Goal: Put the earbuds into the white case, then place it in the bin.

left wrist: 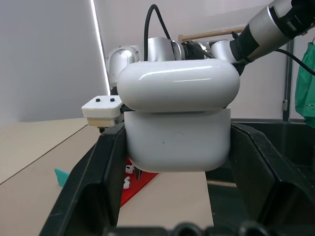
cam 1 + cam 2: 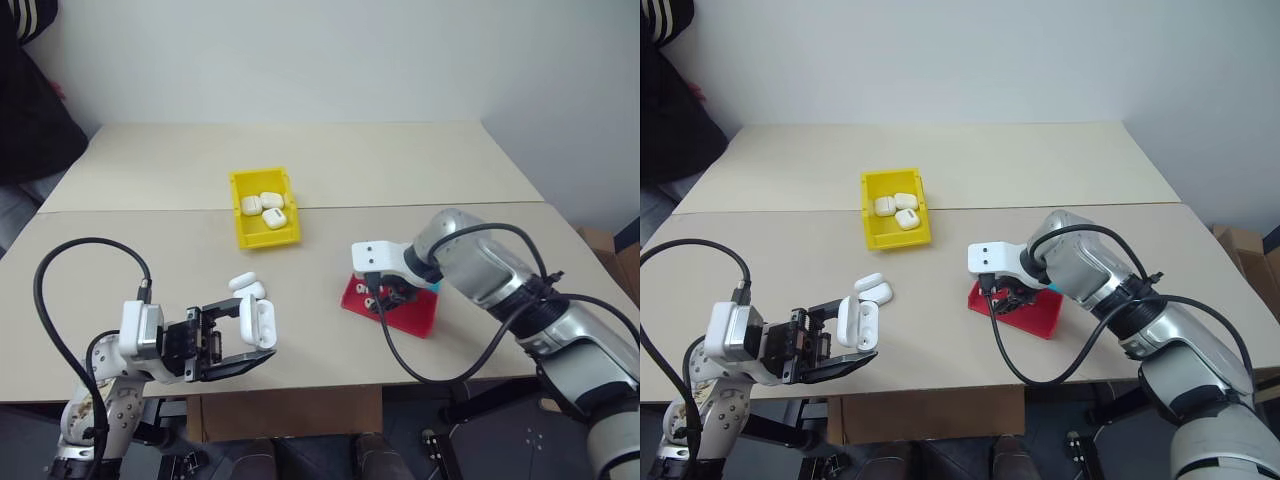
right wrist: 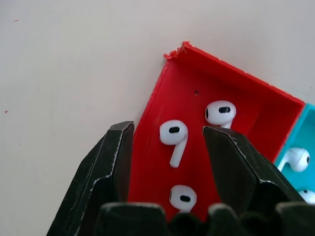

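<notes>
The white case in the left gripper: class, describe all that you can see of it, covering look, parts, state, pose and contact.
The white case is a small, glossy, rounded-rectangle shell that looks like plastic, with a hinged lid. The lid stands open above the body. The left gripper holds it well above the near part of the table, its two black fingers clamped on opposite sides of the body. One more white case lies on the table just beyond it.

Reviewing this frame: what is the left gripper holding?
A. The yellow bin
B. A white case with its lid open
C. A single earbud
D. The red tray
B. The left gripper is shut on the white case, whose hinged lid stands open; the earbuds lie in the red tray under the right gripper.
</notes>
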Robot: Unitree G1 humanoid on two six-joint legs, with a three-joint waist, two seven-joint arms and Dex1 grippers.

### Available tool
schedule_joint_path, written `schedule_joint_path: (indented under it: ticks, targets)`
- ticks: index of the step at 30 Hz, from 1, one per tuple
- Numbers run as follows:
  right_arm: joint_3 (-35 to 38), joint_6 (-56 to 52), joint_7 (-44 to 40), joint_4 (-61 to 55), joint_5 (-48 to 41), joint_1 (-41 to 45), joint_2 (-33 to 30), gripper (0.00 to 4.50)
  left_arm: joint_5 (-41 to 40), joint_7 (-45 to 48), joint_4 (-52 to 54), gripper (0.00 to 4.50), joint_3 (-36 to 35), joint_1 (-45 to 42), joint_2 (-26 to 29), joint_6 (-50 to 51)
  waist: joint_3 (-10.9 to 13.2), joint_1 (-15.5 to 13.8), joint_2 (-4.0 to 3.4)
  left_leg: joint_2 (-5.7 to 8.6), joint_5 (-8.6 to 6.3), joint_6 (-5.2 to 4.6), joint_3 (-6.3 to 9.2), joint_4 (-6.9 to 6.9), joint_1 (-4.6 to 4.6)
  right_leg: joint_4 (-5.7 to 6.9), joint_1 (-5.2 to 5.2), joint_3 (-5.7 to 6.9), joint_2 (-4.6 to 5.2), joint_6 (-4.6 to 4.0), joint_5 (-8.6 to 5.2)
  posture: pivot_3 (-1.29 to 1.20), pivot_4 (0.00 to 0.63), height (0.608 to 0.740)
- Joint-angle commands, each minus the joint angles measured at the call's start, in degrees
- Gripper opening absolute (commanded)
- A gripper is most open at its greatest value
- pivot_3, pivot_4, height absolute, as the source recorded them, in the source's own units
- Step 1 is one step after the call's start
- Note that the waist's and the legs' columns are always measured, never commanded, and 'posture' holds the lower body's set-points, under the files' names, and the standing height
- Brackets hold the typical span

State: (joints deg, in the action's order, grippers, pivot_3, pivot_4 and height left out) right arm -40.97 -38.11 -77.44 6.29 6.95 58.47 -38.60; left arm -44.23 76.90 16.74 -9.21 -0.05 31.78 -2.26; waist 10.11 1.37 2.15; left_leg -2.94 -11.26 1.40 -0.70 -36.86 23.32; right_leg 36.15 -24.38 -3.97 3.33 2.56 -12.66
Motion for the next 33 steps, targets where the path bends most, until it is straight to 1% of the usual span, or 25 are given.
schedule_joint_path:
  ticks: [1, 10, 14, 27, 30, 31, 33]
  targets:
    - [0.5, 2.4, -0.9, 1.5, 1.9, 1.8, 0.6, 2.72, -0.8, -0.7, 2.3, 2.78, -1.2, 0.2, 0.3, 0.3, 0.0, 0.0, 0.0, 0.0, 0.0, 0.0, 0.0, 0.0, 0.0, 0.0, 0.0, 0.0, 0.0, 0.0, 0.0, 0.0, 0.15, 0.74]
    - [0.9, 5.3, -2.1, 4.8, 4.4, 1.5, 2.5, 2.72, -0.1, -1.3, 2.4, 2.78, -1.3, 0.8, 0.2, -0.2, 0.0, 0.1, -0.01, 0.0, 0.0, 0.0, 0.0, 0.0, -0.01, 0.02, -0.01, 0.01, -0.01, -0.03, 0.02, 0.0, 0.15, 0.74]
    - [1.2, 5.7, -2.4, 5.3, 4.8, 1.3, 2.8, 2.0, 0.1, -1.6, 2.5, 2.78, -1.4, 1.0, 0.3, -0.2, 0.0, 0.2, -0.01, 0.0, 0.0, 0.0, 0.0, 0.0, -0.01, 0.02, 0.0, 0.01, -0.01, -0.04, 0.02, 0.0, 0.15, 0.74]
    - [1.6, 7.4, -2.4, 6.5, 6.3, 0.7, 3.4, 2.0, 0.7, -2.5, 2.2, 2.78, -1.5, 0.8, 0.4, -0.1, 0.0, 1.0, -0.01, 0.0, 0.0, 0.0, 0.01, 0.0, -0.02, 0.03, 0.0, 0.01, -0.01, -0.03, 0.02, 0.0, 0.15, 0.74]
    - [1.7, 7.4, -2.4, 6.5, 6.4, 0.6, 3.4, 1.42, 0.7, -2.5, 2.2, 2.78, -1.5, 0.6, 0.3, 0.0, 0.0, 1.0, -0.01, 0.0, 0.0, 0.0, 0.01, 0.0, -0.02, 0.03, 0.0, 0.01, -0.01, -0.03, 0.02, 0.0, 0.15, 0.74]
    - [1.7, 7.8, -2.4, 6.4, 6.4, 0.6, 3.4, 1.13, 0.8, -2.5, 2.3, 2.78, -1.5, 0.6, 0.4, 0.0, 0.0, 1.0, -0.01, 0.0, 0.0, 0.0, 0.01, 0.0, -0.02, 0.03, 0.01, 0.01, -0.01, -0.03, 0.02, 0.0, 0.15, 0.74]
    - [1.7, 7.8, -2.3, 6.4, 6.5, 0.6, 3.5, 1.13, 0.7, -2.6, 2.4, 2.78, -1.5, 0.7, 0.4, 0.1, 0.0, 1.0, -0.01, 0.0, 0.0, 0.0, 0.01, 0.0, -0.02, 0.03, 0.01, 0.01, -0.01, -0.03, 0.02, 0.0, 0.15, 0.74]
